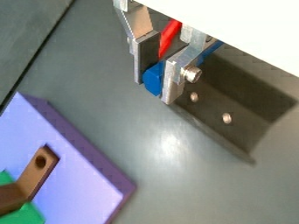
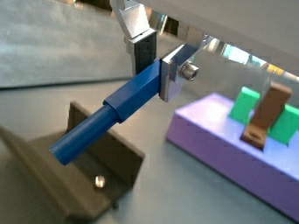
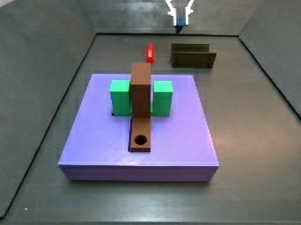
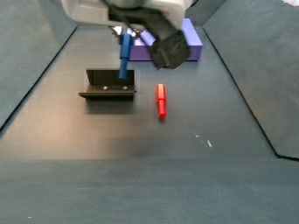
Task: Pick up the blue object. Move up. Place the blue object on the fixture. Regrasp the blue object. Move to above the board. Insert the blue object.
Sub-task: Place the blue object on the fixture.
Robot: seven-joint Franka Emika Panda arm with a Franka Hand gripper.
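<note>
**Inspector A:** Where did the gripper (image 2: 156, 59) stand at the moment of inspection?

**Inspector B:** It was raised off the floor above the fixture (image 4: 107, 86), at the far end of the enclosure from the board (image 3: 143, 132) in a side view. In both wrist views its silver fingers (image 1: 177, 74) were pressed onto the blue object (image 2: 111, 120), one plate on each side of it. The pincer was pinching that peg.

**Inspector A:** And how did the peg lie?

**Inspector B:** It was clamped near one end. In a wrist view the long free part slanted away from the fingers down toward the fixture (image 2: 76, 175). In a side view the blue object (image 4: 122, 55) hung tilted from the gripper, its lower end close to the fixture's back wall. Whether it touched that wall, I could not tell.

**Inspector A:** The remaining items?

**Inspector B:** The red peg (image 4: 162, 101) lay flat on the floor just beside the fixture, apart from it. On the board, the brown bar (image 3: 141, 104) lay lengthwise between the two green blocks (image 3: 121, 97), its round hole (image 3: 141, 139) at the end nearer that camera. The hole looked unoccupied.
</note>
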